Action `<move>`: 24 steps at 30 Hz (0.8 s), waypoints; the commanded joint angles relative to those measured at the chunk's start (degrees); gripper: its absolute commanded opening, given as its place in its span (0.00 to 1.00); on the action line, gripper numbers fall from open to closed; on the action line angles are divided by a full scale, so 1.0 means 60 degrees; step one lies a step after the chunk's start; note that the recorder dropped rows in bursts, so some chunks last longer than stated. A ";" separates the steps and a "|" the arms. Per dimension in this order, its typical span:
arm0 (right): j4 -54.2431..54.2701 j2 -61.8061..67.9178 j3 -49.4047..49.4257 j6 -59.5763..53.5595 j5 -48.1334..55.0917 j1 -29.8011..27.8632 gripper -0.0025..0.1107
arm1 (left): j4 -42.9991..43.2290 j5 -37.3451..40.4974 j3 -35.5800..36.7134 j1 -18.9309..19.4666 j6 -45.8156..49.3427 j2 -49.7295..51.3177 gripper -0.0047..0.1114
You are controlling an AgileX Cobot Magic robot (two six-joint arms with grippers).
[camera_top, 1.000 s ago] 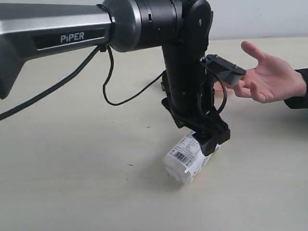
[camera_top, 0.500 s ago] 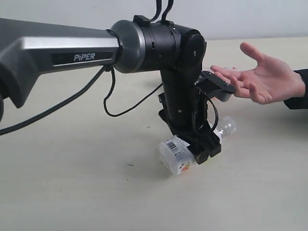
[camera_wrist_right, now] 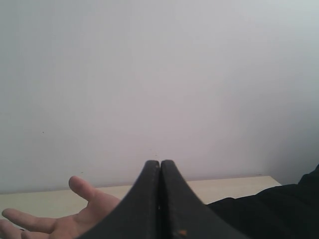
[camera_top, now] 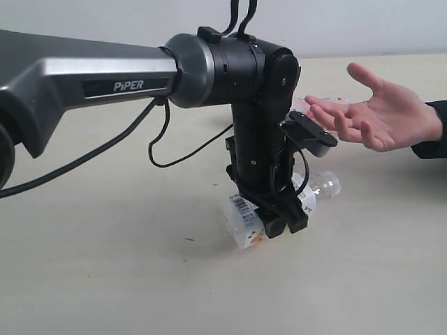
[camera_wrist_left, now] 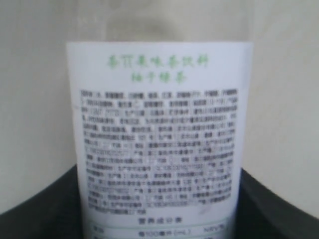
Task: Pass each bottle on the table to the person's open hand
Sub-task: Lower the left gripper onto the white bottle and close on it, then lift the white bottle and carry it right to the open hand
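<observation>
- One bottle (camera_top: 244, 216) in play: lying sideways in the left tool (camera_top: 285, 219), pinched across the white and green label, cap end pointing toward the person's open hand (camera_top: 391, 115)
- Hangs very low over the bench (camera_top: 105, 272); cannot tell whether the lowest edge touches it
- Right tool (camera_wrist_right: 160, 167) pressed together, holding nothing, raised high with the open hand in sight beneath
- Well apart from the palm for now, so a lift and a carry to the right probably to come
- Risk of slipping: smooth round plastic, gripped only across the middle, both ends sticking out; may turn in the jaws and drop during the lift
- Risk of squeezing too hard: could dent the thin wall and shoot the bottle out sideways
- Risk of bumping the person on approach, with the wrist camera (camera_top: 311, 134) sticking out on the hand's side, seemingly near the fingertips
- Risk of letting go too early, before resting in the palm; would then roll off the hand or along the bench
</observation>
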 commanded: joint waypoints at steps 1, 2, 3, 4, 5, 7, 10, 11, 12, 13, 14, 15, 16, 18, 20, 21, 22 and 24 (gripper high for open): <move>-0.0006 -0.0047 0.0041 -0.0024 -0.0022 -0.0047 0.02 | 0.0191 0.0687 -0.0490 0.0014 -0.0055 -0.0531 0.05; -0.0006 -0.0047 0.0041 -0.0024 -0.0022 -0.0047 0.02 | 0.0191 0.0687 -0.0586 0.0014 -0.0055 -0.0654 0.05; -0.0006 -0.0047 0.0041 -0.0024 -0.0022 -0.0047 0.02 | 0.0191 0.0687 -0.0653 0.0014 -0.0055 -0.0778 0.05; -0.0006 -0.0047 0.0041 -0.0024 -0.0022 -0.0047 0.02 | 0.0191 0.0687 -0.0699 -0.0023 -0.0055 -0.0954 0.05; -0.0006 -0.0047 0.0041 -0.0024 -0.0022 -0.0047 0.02 | 0.0191 0.0687 -0.0701 -0.0047 -0.0080 -0.1156 0.05; -0.0006 -0.0047 0.0041 -0.0024 -0.0022 -0.0047 0.02 | 0.0191 0.0687 -0.0701 -0.0047 -0.0346 -0.1623 0.05; -0.0006 -0.0047 0.0041 -0.0024 -0.0022 -0.0047 0.02 | 0.0191 0.0523 -0.0722 -0.0047 -0.1358 -0.2236 0.05; -0.0006 -0.0047 0.0041 -0.0024 -0.0022 -0.0047 0.02 | 0.0191 0.0198 -0.0722 -0.0047 -0.1858 -0.2413 0.05; -0.0006 -0.0047 0.0041 -0.0024 -0.0022 -0.0047 0.02 | 0.0137 -0.0017 -0.0722 -0.0065 -0.2154 -0.2540 0.05; -0.0006 -0.0047 0.0041 -0.0024 -0.0022 -0.0047 0.02 | 0.0120 -0.0164 -0.0722 -0.0108 -0.2289 -0.2683 0.05; -0.0006 -0.0047 0.0041 -0.0024 -0.0022 -0.0047 0.02 | 0.0093 -0.0283 -0.0722 -0.0111 -0.2396 -0.2817 0.05; -0.0006 -0.0047 0.0041 -0.0024 -0.0022 -0.0047 0.02 | 0.0093 -0.0371 -0.0722 -0.0133 -0.2591 -0.2887 0.05; -0.0006 -0.0047 0.0041 -0.0024 -0.0022 -0.0047 0.02 | 0.0072 -0.0555 -0.0722 -0.0133 -0.2857 -0.2996 0.05; -0.0006 -0.0047 0.0041 -0.0024 -0.0022 -0.0047 0.02 | 0.0072 -0.0856 -0.0722 -0.0133 -0.3403 -0.3077 0.05; 0.0022 -0.0047 0.0041 -0.0024 -0.0022 -0.0047 0.02 | 0.0072 -0.1323 -0.0722 -0.0133 -0.4090 -0.3085 0.05; 0.0022 -0.0047 0.0041 -0.0024 -0.0022 -0.0047 0.02 | 0.0054 -0.1532 -0.0722 -0.0133 -0.4477 -0.3085 0.05; 0.0022 -0.0047 0.0041 -0.0024 -0.0022 -0.0047 0.02 | -0.0120 -0.2176 -0.0722 -0.0133 -0.5342 -0.3037 0.05; 0.0022 -0.0047 0.0041 -0.0024 -0.0022 -0.0047 0.02 | -0.0764 -0.3092 -0.0722 -0.0313 -0.5659 -0.2899 0.05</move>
